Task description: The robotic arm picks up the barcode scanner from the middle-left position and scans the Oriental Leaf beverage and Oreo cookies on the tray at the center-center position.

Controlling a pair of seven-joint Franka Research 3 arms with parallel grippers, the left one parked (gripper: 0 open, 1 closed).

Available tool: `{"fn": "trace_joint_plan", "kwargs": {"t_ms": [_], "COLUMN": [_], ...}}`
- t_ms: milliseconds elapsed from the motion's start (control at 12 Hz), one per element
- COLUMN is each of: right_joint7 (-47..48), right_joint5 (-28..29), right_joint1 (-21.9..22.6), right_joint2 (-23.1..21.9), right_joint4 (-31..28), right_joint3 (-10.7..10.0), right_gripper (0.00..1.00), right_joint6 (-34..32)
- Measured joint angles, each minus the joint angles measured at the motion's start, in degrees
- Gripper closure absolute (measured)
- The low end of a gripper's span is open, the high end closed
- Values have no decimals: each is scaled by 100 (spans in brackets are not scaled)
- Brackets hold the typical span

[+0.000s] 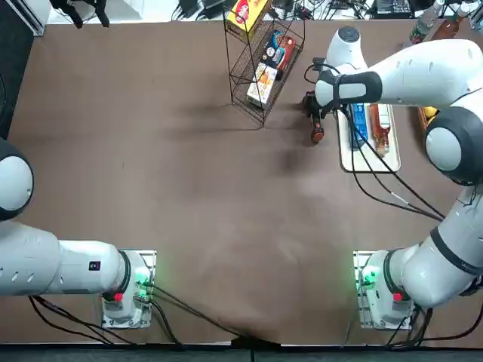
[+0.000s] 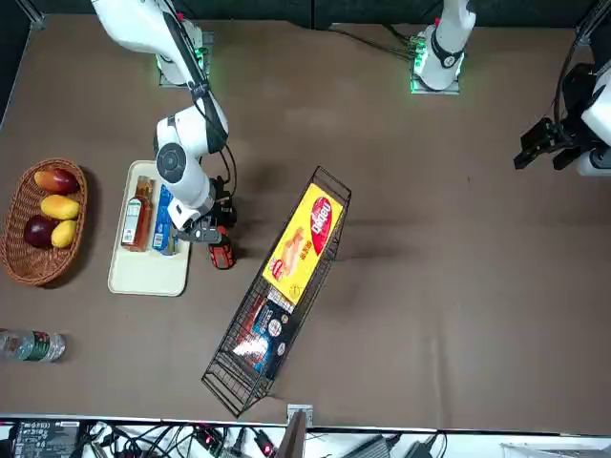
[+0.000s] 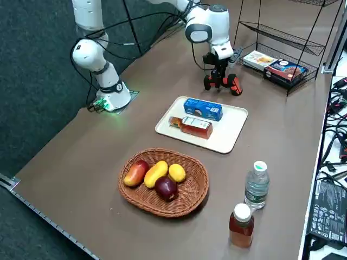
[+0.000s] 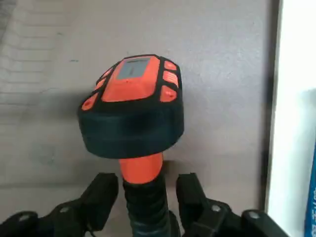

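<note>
The barcode scanner (image 1: 317, 134) (image 2: 221, 255) (image 3: 233, 85), black with an orange-red head (image 4: 133, 106), lies on the brown table just beside the tray's edge. My right gripper (image 4: 146, 185) (image 1: 312, 113) (image 3: 219, 70) is down over it and open. One finger stands on each side of the ribbed handle, with a small gap on both sides. On the white tray (image 1: 347, 154) (image 2: 143, 272) (image 3: 230, 130) lie the blue Oreo cookies (image 1: 359, 124) (image 3: 203, 109) and, next to them, the reddish-amber Oriental Leaf beverage (image 1: 379, 128) (image 3: 192, 126) on its side.
A tilted black wire rack (image 1: 260, 60) (image 2: 277, 305) holding snack boxes stands close to the scanner, on the side away from the tray. A wicker fruit basket (image 3: 162, 181) sits beyond the tray. A clear bottle (image 3: 256, 185) and an orange-brown bottle (image 3: 241, 225) stand near the table edge.
</note>
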Motion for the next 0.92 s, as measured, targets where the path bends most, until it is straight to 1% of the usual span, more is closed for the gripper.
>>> {"fn": "trace_joint_plan", "kwargs": {"t_ms": [250, 500, 667, 917], "right_joint7": [0, 0, -1, -175], "right_joint5": [0, 0, -1, -10], "right_joint1": [0, -9, -73, -337], "right_joint2": [-11, -112, -313, -757], "right_joint4": [15, 135, 254, 475], "right_joint3": [-3, -52, -110, -162], "right_gripper": [0, 0, 0, 0], "right_joint6": [19, 31, -60, -618]}}
